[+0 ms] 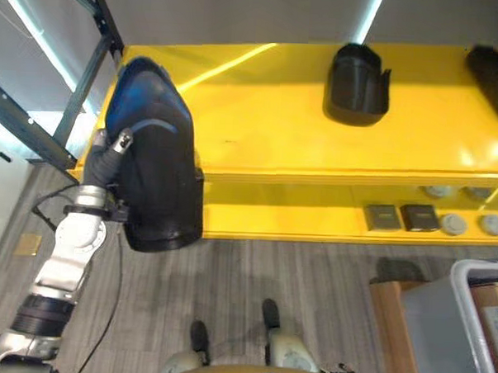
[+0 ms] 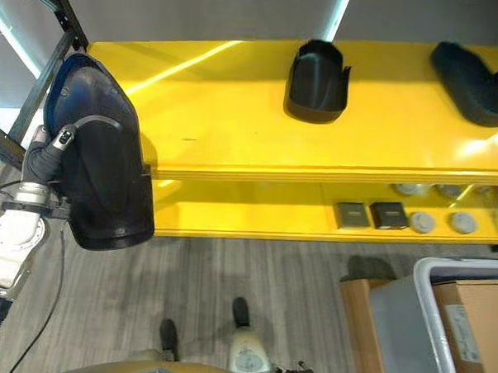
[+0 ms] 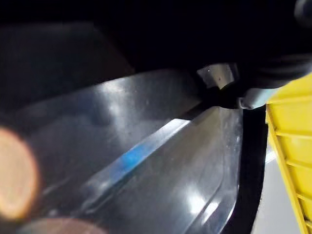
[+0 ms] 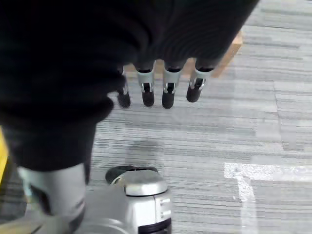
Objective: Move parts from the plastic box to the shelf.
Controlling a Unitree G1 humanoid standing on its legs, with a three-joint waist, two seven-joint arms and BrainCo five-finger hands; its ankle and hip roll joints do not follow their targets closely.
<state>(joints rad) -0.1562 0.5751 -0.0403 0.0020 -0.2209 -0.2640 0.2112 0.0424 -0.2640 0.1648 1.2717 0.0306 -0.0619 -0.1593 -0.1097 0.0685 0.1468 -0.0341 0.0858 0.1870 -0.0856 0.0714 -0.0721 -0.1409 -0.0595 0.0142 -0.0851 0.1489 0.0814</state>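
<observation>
A large black curved part point(image 1: 154, 174) with a blue sheen is held at the left end of the yellow shelf point(image 1: 269, 113). Its upper end lies over the top board and its lower end hangs past the front edge, above the floor. My left hand point(image 1: 108, 160) grips it from the left side, thumb hooked over its rim; the left wrist view shows the part's glossy surface point(image 3: 146, 161) up close. My right hand point(image 4: 168, 87) hangs over the grey floor with straight fingers and nothing in it. The grey plastic box point(image 1: 441, 327) stands at the lower right.
Two more black parts point(image 1: 357, 84) point(image 1: 495, 77) lie on the shelf's top board, middle and far right. Small dark squares point(image 1: 401, 216) and round discs point(image 1: 454, 224) sit on the lower board. A wooden stand point(image 1: 388, 325) carries the box; a cardboard carton point(image 2: 474, 328) sits inside it.
</observation>
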